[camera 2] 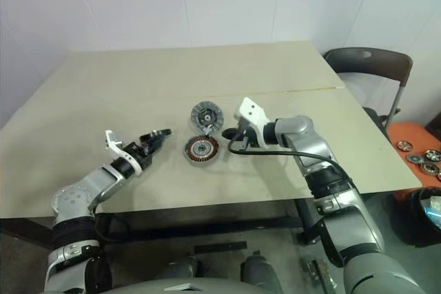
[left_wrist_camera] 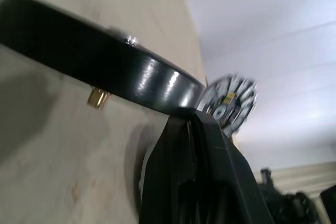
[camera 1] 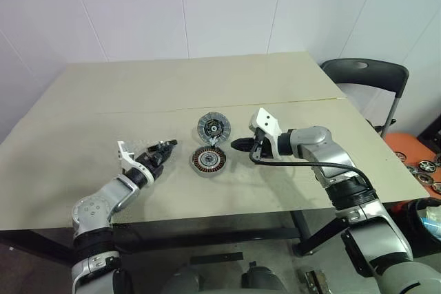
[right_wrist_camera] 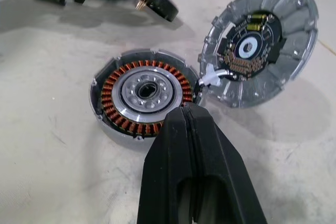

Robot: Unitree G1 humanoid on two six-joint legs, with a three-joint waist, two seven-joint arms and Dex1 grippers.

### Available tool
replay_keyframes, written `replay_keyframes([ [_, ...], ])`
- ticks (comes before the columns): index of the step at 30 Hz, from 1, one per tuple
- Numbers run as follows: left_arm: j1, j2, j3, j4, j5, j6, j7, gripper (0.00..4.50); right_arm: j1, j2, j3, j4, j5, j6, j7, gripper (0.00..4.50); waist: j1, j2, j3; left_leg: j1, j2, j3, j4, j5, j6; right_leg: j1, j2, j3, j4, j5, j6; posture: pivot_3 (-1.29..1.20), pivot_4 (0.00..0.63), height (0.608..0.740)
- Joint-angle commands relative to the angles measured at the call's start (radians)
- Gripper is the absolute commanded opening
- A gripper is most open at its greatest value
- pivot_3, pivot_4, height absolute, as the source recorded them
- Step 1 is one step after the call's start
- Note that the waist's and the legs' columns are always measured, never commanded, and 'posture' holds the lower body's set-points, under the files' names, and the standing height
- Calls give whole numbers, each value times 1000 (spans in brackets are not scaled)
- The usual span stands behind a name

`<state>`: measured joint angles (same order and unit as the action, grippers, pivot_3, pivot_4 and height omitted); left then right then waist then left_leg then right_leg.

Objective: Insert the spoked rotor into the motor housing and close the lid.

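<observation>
Head and wrist views, rotor insertion under way. The motor housing [camera 1: 209, 161] lies open-side up at the centre of the frame on the bench [camera 1: 103, 101], its copper windings ringing a silver hub with a dark bore. The lid [camera 1: 213, 127] stands just above it in the picture, propped on edge with its inner face toward me and tied to the housing by a short white lead [right_wrist_camera: 212, 77]. My left hand [camera 1: 165, 147], to the left of the housing and near it, is clenched on the rim of a dark, glossy round part with a small brass pin, which is held off the bench. I take this for the spoked rotor [left_wrist_camera: 105, 72] seen edge-on, though its spokes are hidden from me here. My right hand [camera 1: 238, 145] is clenched on nothing, its tips just beside the housing's right rim. The step in hand, as I judge it, is bringing the rotor across and seating it. To do it well I should level the part before lowering it, since it now hangs tilted. I should also centre its hub over the bore and set it straight down, not slide it in from the side. Magnets may snatch it askew onto the windings, so a slow descent matters. My right hand could steady the housing's rim, but must keep off the lead and the propped lid — a nudge would topple the lid into the opening.
</observation>
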<state>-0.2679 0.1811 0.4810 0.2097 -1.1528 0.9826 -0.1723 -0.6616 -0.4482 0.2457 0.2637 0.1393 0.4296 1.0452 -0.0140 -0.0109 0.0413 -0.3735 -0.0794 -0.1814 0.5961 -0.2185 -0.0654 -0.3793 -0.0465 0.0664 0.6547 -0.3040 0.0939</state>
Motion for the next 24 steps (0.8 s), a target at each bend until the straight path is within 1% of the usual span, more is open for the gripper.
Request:
replay_keyframes([
  [1, 18, -6, -29, -39, 28, 9, 8, 1369, -15, 9, -10, -6, 2, -23, -6, 0, -1, 0, 0, 0, 0, 0, 0, 0, 0, 0, 0, 0, 0, 0, 0, 0, 0, 740],
  [3, 20, -12, -26, -43, 30, 3, 20, 2063, -16, 10, -9, -4, 1, -24, -6, 0, -1, 0, 0, 0, 0, 0, 0, 0, 0, -1, 0, 0, 0, 0, 0, 0, 0, 740],
  [4, 19, -13, -23, -40, 34, -3, 25, 2301, -16, 11, -8, -2, 0, -25, -7, 0, 0, 0, 0, -1, 0, 0, -1, 0, 0, -1, 0, 0, 0, 0, 0, 0, 0, 740],
  [8, 13, -22, 7, -27, 26, -36, 30, 2301, -17, 13, -6, 6, -2, -29, -6, 0, -1, 0, 0, -1, 0, 0, -1, 0, 0, -1, 0, 0, 0, 0, 0, 0, 0, 740],
  [13, -15, -57, 86, 0, -24, -103, 76, 2301, -16, 19, 0, 19, -9, -36, -7, 0, 0, 0, 0, -1, 1, 1, -1, 0, 0, -1, 0, 1, 0, 0, 0, 0, 0, 740],
  [19, -31, -56, 119, 111, 15, -153, 127, 2301, -8, 18, 0, 8, -11, -32, -13, 0, 0, 0, 0, -1, 0, 1, 0, 0, 0, -1, 0, 1, -1, 0, 0, 0, 0, 740],
  [22, -30, -37, 104, 176, 55, -161, 110, 1751, -8, 17, -1, 2, -12, -29, -16, 0, -2, 0, 0, 0, 0, 2, -1, 0, 1, -1, 0, 1, -1, 0, 1, 0, 0, 740],
  [24, -29, -27, 95, 202, 70, -158, 89, 1076, -8, 18, -3, 2, -14, -29, -20, 0, -2, 3, -2, 1, 0, 2, -1, 0, 1, 0, 1, 1, -1, 0, 1, 0, 0, 740],
])
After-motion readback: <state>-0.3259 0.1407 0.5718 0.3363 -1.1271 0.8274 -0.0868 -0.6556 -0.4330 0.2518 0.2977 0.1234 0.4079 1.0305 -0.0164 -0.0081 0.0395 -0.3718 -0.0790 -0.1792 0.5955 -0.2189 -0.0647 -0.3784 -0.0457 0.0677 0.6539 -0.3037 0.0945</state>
